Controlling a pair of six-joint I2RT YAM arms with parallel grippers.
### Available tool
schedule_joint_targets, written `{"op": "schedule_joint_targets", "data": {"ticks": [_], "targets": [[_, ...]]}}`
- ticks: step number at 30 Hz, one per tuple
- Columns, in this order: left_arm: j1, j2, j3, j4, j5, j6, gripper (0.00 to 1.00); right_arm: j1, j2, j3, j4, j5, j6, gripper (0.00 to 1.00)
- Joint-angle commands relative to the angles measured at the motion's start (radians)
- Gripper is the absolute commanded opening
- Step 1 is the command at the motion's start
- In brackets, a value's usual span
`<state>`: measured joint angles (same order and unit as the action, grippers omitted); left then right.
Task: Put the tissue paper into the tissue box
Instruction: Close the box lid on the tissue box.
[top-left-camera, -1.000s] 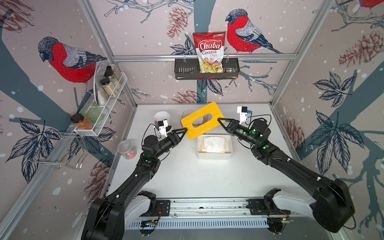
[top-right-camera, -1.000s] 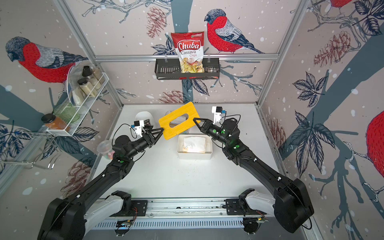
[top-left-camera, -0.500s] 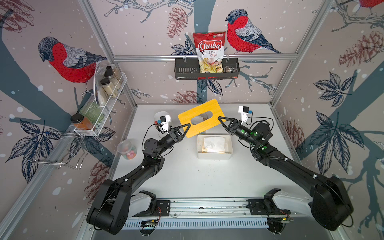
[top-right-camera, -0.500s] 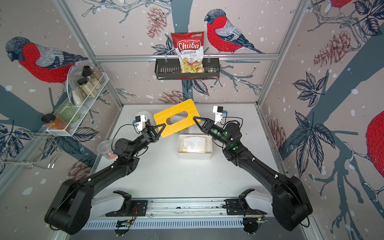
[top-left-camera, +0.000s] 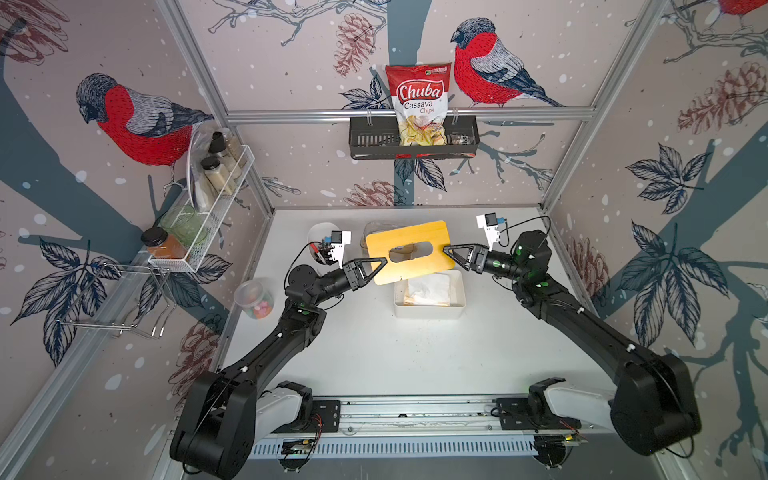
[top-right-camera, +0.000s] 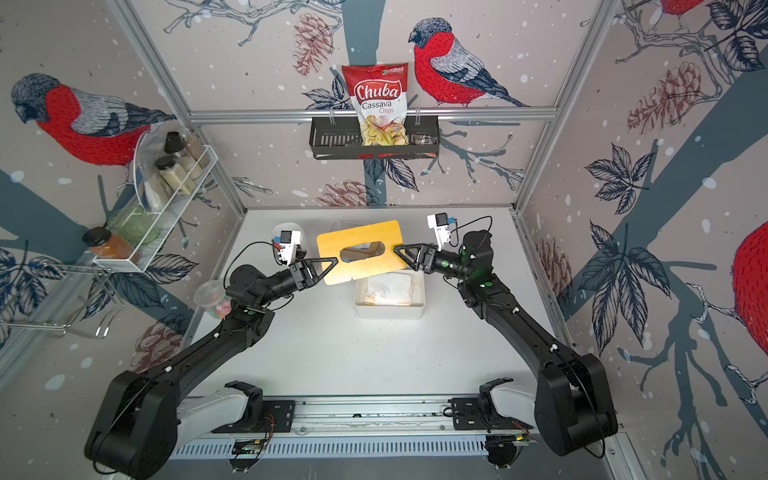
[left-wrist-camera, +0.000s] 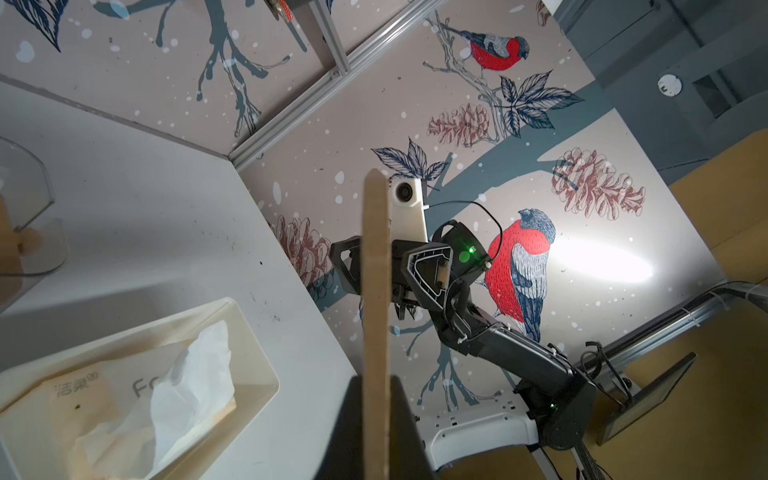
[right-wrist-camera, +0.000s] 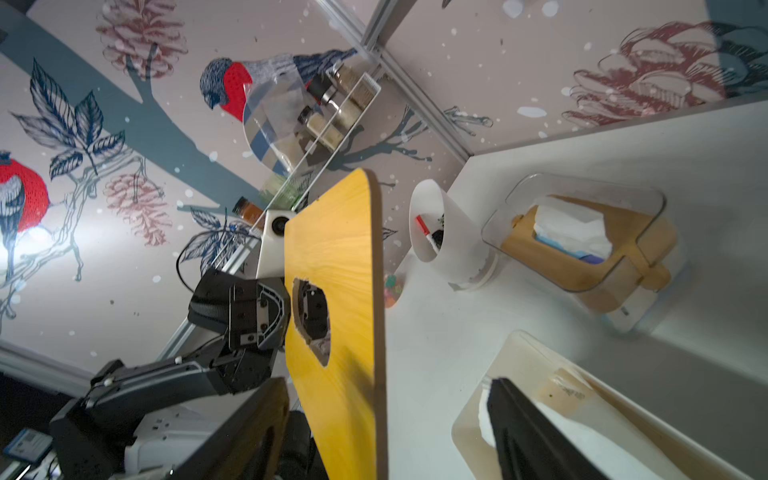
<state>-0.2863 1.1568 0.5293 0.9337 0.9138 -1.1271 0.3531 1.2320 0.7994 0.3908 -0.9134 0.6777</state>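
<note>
Left fingers (top-left-camera: 381, 263): clenched on the yellow lid (top-left-camera: 415, 272) edge.
Right fingers (top-left-camera: 450, 253): released, straddling the lid's opposite edge.
Tissue box (top-left-camera: 459, 291): beneath, nearer Right fingers; tissue paper (top-left-camera: 430, 287) inside.

The red snack bag (top-left-camera: 417, 104) in the black wall basket (top-left-camera: 365, 143) read "Chuba Cassava Chips" in both top views. The tissue pack (left-wrist-camera: 79, 411) bore "洁柔" and a word starting with "F", the rest covered.

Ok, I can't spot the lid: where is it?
In both top views the yellow lid hangs over the tissue box's far edge, between the left gripper, shut on it, and the open right gripper.
</note>
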Motion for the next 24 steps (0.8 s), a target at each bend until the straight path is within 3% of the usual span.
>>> {"op": "schedule_joint_targets", "data": {"ticks": [1,4,6,9,14,19,24], "targets": [[0.000,0.023,0.000,0.046,0.106,-0.018,0.00,0.011,0.004,0.016,-0.069,-0.111,-0.097,0.76],[-0.003,0.051,-0.021,0.128,0.131,-0.073,0.00,0.018,0.011,-0.003,0.013,-0.151,-0.025,0.62],[-0.003,0.061,-0.031,0.136,0.128,-0.076,0.00,0.020,0.012,-0.015,0.051,-0.159,0.015,0.47],[-0.008,0.067,-0.037,0.123,0.116,-0.054,0.00,0.017,0.017,-0.019,0.046,-0.156,0.040,0.26],[-0.012,0.084,-0.035,0.023,0.086,0.018,0.02,0.001,0.017,-0.027,0.035,-0.139,0.110,0.05],[-0.012,0.074,-0.028,-0.144,0.000,0.131,0.38,-0.035,0.017,-0.038,-0.053,-0.138,0.135,0.00],[-0.027,0.031,0.024,-0.493,-0.221,0.332,0.57,-0.122,-0.021,-0.080,-0.182,-0.110,0.161,0.00]]}}
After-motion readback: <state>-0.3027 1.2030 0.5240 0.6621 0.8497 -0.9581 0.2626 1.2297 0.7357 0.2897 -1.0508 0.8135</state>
